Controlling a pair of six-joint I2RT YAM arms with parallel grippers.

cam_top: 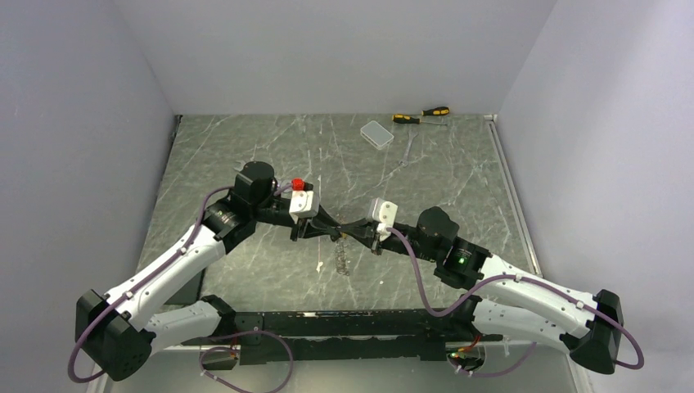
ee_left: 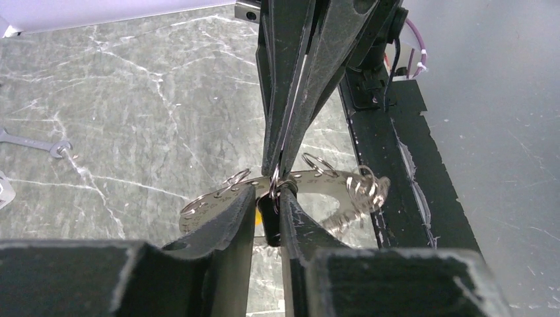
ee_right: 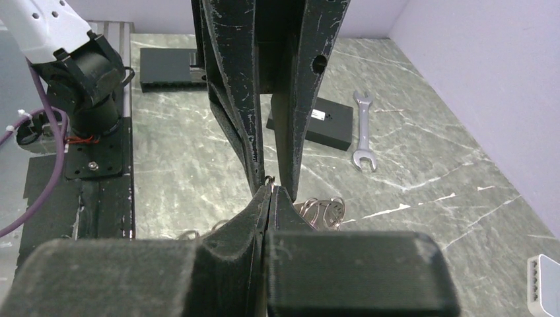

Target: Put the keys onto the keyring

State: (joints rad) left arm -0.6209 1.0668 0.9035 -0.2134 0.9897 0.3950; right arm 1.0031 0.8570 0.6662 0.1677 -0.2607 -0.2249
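My two grippers meet tip to tip above the middle of the table. My left gripper point(cam_top: 331, 230) point(ee_left: 267, 197) is shut on the black-headed key point(ee_left: 273, 221), and a bit of the yellow-headed key point(ee_left: 255, 219) shows just behind it. My right gripper point(cam_top: 360, 229) point(ee_right: 271, 189) is shut on a thin wire ring of the keyring point(ee_left: 330, 181), a silvery loop with small rings along it. The loop hangs below both grippers point(cam_top: 342, 258) and shows in the right wrist view point(ee_right: 320, 211). The pale key is not clearly visible.
A silver spanner point(ee_right: 362, 132) lies beside a flat black block point(ee_right: 310, 122); a second black block point(ee_right: 165, 66) is further off. Two yellow-and-black screwdrivers point(cam_top: 421, 115) and a small clear box point(cam_top: 376, 133) sit at the table's far edge.
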